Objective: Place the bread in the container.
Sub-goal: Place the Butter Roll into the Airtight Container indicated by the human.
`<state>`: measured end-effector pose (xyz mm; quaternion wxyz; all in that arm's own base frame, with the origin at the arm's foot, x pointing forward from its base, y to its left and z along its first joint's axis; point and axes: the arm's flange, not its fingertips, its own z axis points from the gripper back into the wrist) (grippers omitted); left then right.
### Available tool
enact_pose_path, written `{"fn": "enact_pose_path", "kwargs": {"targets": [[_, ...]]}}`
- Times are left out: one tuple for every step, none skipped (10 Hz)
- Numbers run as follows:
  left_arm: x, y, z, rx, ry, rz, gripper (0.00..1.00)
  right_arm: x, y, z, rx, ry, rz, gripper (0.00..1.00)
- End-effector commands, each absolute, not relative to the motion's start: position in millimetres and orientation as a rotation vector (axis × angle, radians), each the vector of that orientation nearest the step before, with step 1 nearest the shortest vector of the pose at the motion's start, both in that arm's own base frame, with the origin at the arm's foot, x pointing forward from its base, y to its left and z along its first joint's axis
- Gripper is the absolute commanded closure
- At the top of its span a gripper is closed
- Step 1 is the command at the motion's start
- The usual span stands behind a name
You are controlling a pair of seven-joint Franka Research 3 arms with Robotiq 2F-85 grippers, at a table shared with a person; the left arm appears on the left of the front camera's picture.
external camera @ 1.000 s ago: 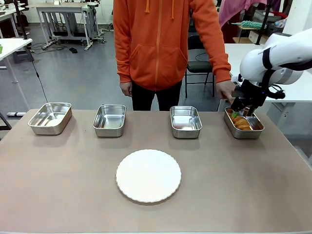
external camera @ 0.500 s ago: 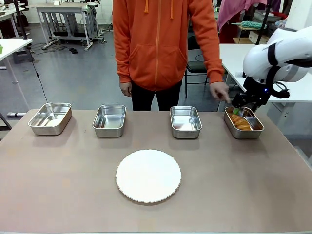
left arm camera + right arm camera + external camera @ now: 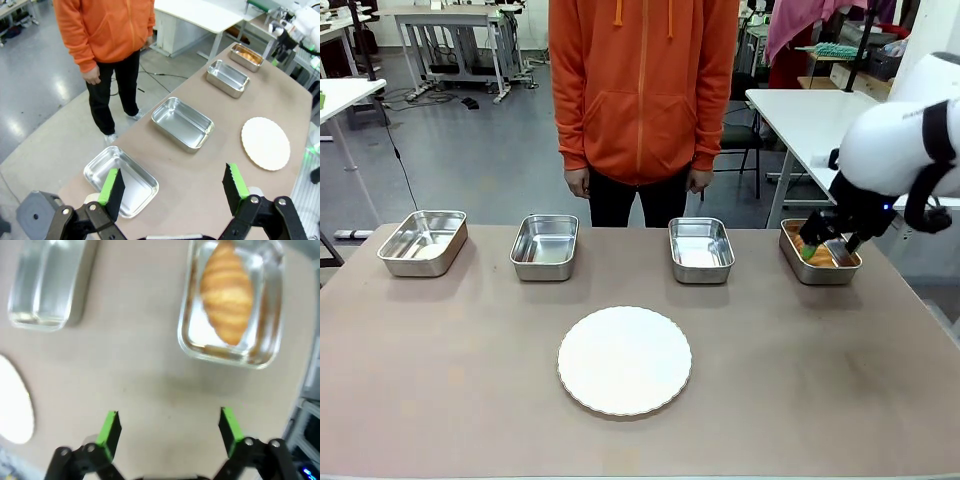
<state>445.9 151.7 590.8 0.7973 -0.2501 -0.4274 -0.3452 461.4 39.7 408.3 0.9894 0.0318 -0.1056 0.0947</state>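
Fig.: bread (image 3: 226, 291) is seen lying inside the container (image 3: 190, 335), the pan at approx. 2 o'clock on the desk (image 3: 470, 380) in the front view, nearest the R arm. Both are also seen in the front view: bread (image 3: 820, 257), container (image 3: 798, 268). R pincer (image 3: 170, 427) is spread wide w/ nothing between its green pads, above bare desk just beside the pan's near rim. L pincer (image 3: 173, 187) is likewise spread and empty, high over the opposite end of the desk, near the pan (image 3: 127, 172) at 10 o'clock. Two more pans (image 3: 544, 246) (image 3: 701, 249) sit at 11 and 1 o'clock; a white plate (image 3: 624, 360) at centre. A person (image 3: 642, 90) stands at 12 o'clock, hands at the sides.

Placement is judged done. Risks from here:
- Rim strike: in the front view the R pincer (image 3: 825, 245) overlaps the pan; if it is moved sideways while low, the light pan could be knocked or slid, poss. tipping the bread out.
- Bread lies close to one long wall, so a jolt could roll it onto the rim.
- Reach-in by the person during arm travel: contact risk, as the arm is close to the far edge.
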Motion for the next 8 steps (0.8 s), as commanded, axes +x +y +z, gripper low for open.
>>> {"fn": "enact_pose_path", "kwargs": {"targets": [[445.2,151.5,590.3,-0.547,-0.936,-0.749,0.00,428.5,55.0,397.4,0.024,-0.208,0.200,0.00],[445.2,151.5,590.3,-0.547,-0.936,-0.749,0.00,422.1,57.6,393.8,0.025,-0.199,0.210,0.00],[445.2,151.5,590.3,-0.547,-0.936,-0.749,0.00,416.9,59.1,390.2,0.014,-0.200,0.242,0.00],[445.2,151.5,590.3,-0.547,-0.936,-0.749,0.00,418.7,54.1,383.6,-0.061,-0.185,0.282,0.00],[445.2,151.5,590.3,-0.547,-0.936,-0.749,0.00,417.3,58.9,389.5,0.043,-0.176,0.241,0.00],[445.2,151.5,590.3,-0.547,-0.936,-0.749,0.00,417.3,58.9,389.5,0.043,-0.176,0.241,0.00],[445.2,151.5,590.3,-0.547,-0.936,-0.749,0.00,417.3,58.9,389.5,0.043,-0.176,0.241,0.00],[445.2,151.5,590.3,-0.547,-0.936,-0.749,0.00,417.3,58.9,389.5,0.043,-0.176,0.241,0.00]]}}
